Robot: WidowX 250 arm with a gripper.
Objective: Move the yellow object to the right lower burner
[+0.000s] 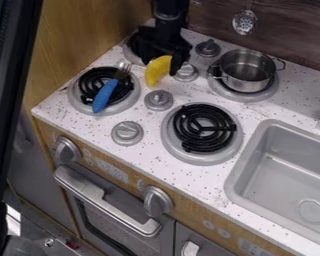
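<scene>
Up at eleven o'clock from the right lower burner (pixel 204 128), it's the toy banana (pixel 157 71), right by the gripper (pixel 163 65), open or clamped I can't tell, looking light, firm and smooth, so pinch across that curved middle!

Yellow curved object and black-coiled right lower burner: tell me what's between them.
Camera view: a round grey knob on speckled white counter, between the lower end of the yellow object and the burner.
</scene>
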